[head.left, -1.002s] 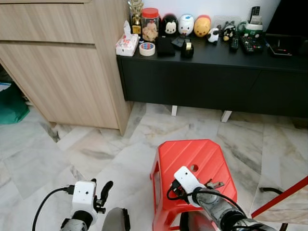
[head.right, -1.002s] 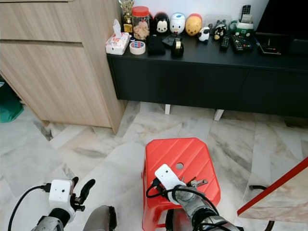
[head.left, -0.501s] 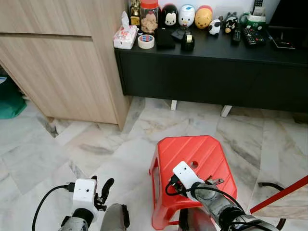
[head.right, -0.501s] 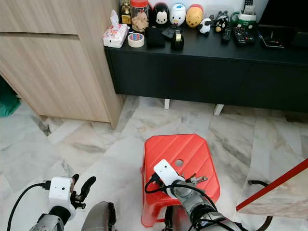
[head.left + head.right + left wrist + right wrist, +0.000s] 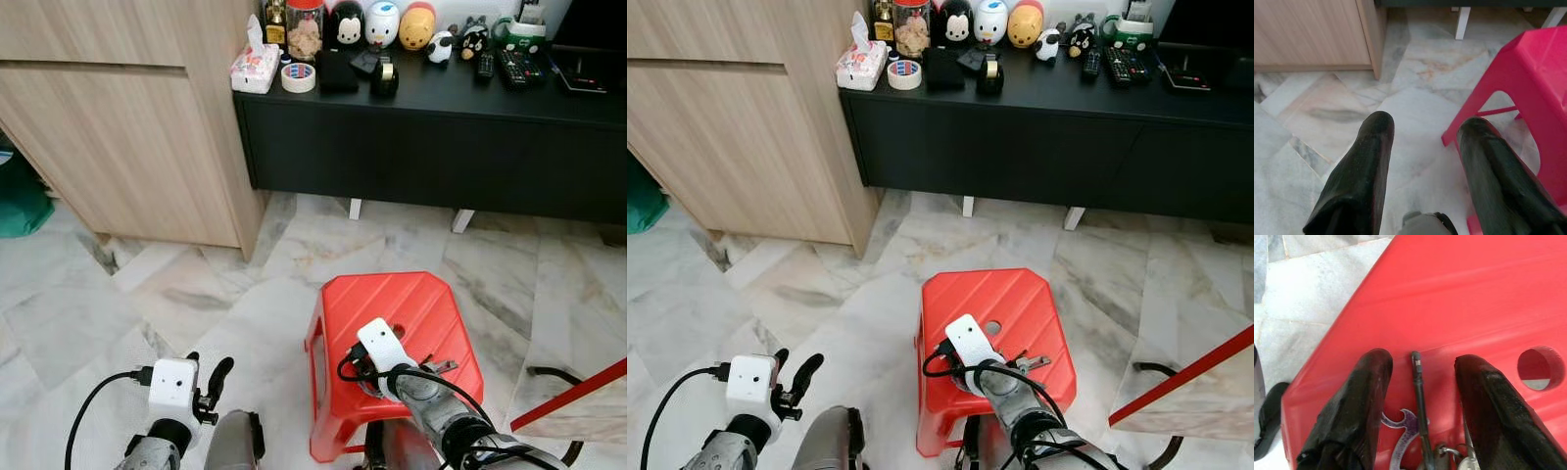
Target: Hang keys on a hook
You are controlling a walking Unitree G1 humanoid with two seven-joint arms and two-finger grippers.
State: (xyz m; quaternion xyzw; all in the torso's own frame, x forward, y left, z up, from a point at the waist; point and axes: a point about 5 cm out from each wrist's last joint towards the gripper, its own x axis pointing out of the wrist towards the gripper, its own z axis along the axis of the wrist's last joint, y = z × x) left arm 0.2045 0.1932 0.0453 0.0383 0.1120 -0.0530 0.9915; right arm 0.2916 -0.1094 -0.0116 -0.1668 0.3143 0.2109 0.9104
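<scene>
While you look down from the head camera, you have a wooden cabinet (image 5: 127,127) at the robot's left and a long black sideboard (image 5: 441,147) beside it, its top crowded with figurines (image 5: 392,24), a tissue pack (image 5: 255,67) and a roll of tape (image 5: 299,76). Below them the marble floor (image 5: 88,313) spreads out, with a red plastic stool (image 5: 392,304) standing near the robot's right side. Your right gripper (image 5: 1420,382) sits low over the stool's seat with its two black fingers (image 5: 1366,396) spread apart, and the keys (image 5: 1422,435) lie on the seat between them; whether the pads touch the metal is hard to judge from the wrist view. Your left gripper (image 5: 1422,147) hangs over the floor beside the stool's leg, fingers parted and holding nothing.
</scene>
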